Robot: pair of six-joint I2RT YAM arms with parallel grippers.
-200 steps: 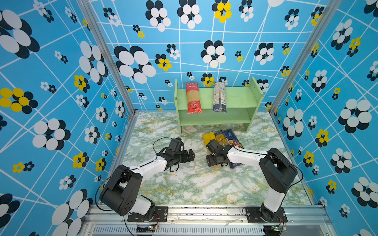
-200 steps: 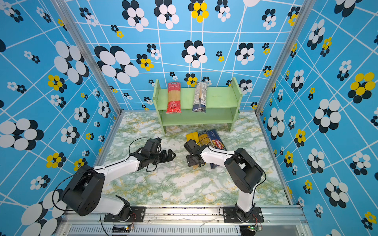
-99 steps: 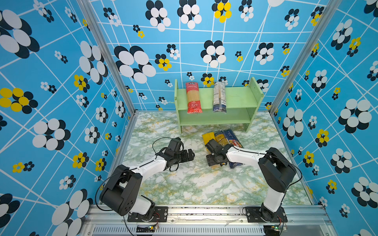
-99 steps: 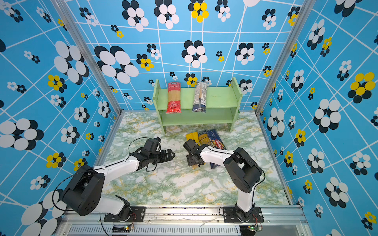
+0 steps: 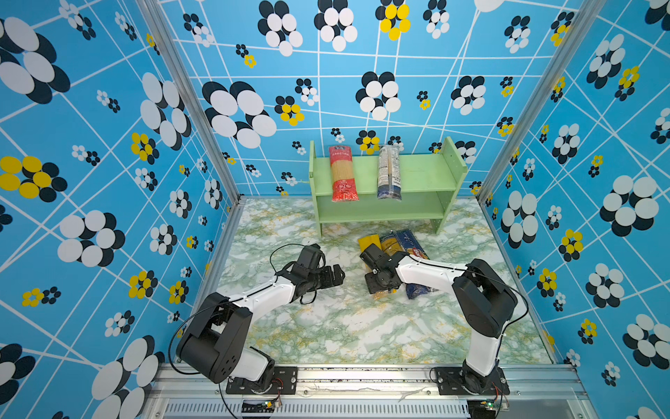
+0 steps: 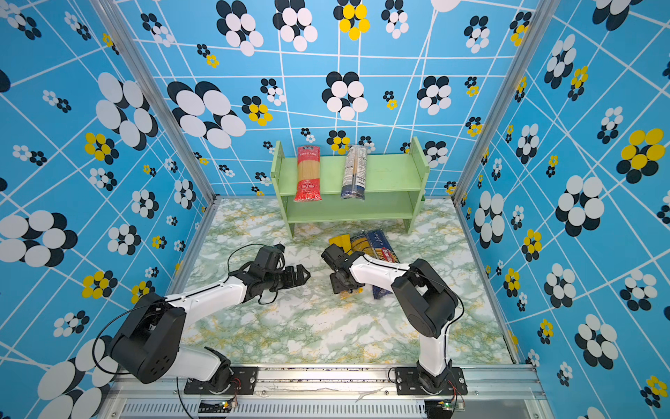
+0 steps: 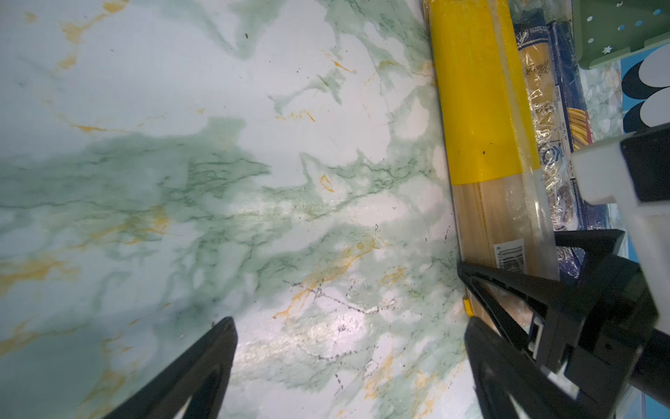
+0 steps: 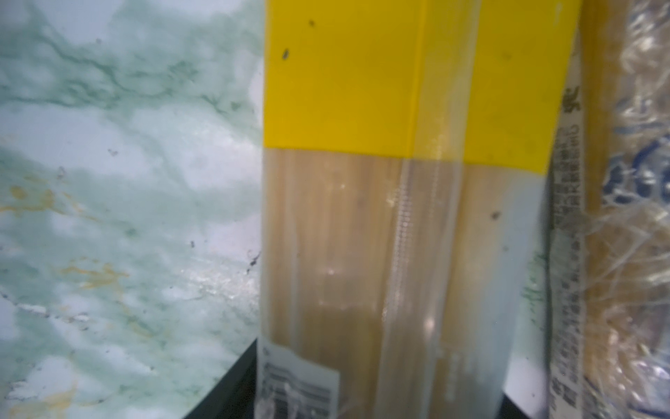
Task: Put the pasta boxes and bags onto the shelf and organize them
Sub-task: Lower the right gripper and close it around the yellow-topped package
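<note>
the right gripper (image 8: 380, 384) is down on the marble table (image 5: 344, 326), its jaws set astride the near, clear end of the yellow-topped bag (image 8: 362, 217). in the right wrist view one dark finger (image 8: 232, 384) sits against the bag's edge by the barcode label, and the opposite one shows at the bag's far edge. the bag fills the gap between them, but i cannot tell whether they press it or only bracket it. the bag lies flat on the table.

just beside it, with a strip of table showing between them at the near part, lies the blue-ended bag (image 5: 393, 246), and beyond that the dark blue barilla box (image 5: 413, 250). the three lie side by side in front of the right half of the shelf (image 5: 420, 174), with their far ends near its foot. the right arm crosses over the box and the blue-ended bag.

the left gripper (image 5: 340, 277) hangs over bare marble to the left of the packs, jaws spread wide and holding nothing, pointing toward the right gripper.

on the shelf's top tier the red-ended bag (image 5: 342, 174) and the clear white/blue-label bag (image 5: 388, 174) lie front to back, apart from each other, their near ends overhanging the front edge.
</note>
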